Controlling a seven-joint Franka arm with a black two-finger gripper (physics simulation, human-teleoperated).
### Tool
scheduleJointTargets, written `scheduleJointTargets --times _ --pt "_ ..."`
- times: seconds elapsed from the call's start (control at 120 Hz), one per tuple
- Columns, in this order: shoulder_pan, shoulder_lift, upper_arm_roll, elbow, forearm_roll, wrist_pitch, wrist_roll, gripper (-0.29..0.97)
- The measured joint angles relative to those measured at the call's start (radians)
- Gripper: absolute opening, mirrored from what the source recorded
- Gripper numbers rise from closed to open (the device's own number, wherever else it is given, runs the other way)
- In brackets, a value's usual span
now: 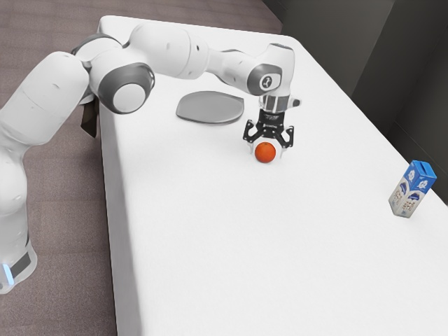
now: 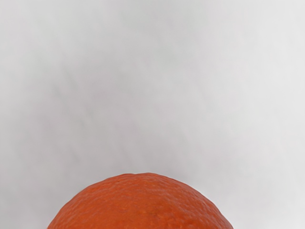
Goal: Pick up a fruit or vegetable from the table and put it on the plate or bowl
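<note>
An orange [image 1: 265,152] rests on the white table [image 1: 210,231], a short way to the exterior view's right of a flat grey plate [image 1: 208,108]. My black gripper [image 1: 267,148] points straight down over the orange. Its fingers stand open on either side of the fruit, with a gap visible between them and its skin. In the wrist view the orange's [image 2: 140,202] dimpled top bulges up just under my hand, with bare white table behind it.
A blue and white carton [image 1: 413,187] stands upright near the table's edge at the exterior view's right. My arm's elbow hangs over the table's far left corner. The table surface between plate and orange is bare.
</note>
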Motion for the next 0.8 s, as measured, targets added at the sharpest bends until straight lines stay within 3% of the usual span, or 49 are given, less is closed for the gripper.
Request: scheduleJointTargets --times 0.108,0.2,0.358,0.442,0.55,0.667,0.8 --pt "0.000 0.006 0.000 0.000 -0.001 0.006 0.000 0.67" --pt "0.000 0.007 0.000 -0.001 0.000 0.009 -0.005 0.51" --pt "-0.001 0.005 0.001 -0.004 0.000 0.012 -0.024 0.44" --pt "-0.011 -0.037 0.003 -0.009 0.007 0.012 -0.032 0.29" --pt "-0.014 -0.168 0.019 -0.048 0.036 0.004 -0.044 0.32" --pt "0.015 -0.268 0.096 -0.125 0.043 -0.012 -0.049 0.32" --pt "0.077 -0.322 0.153 -0.193 0.045 -0.028 -0.048 0.32"
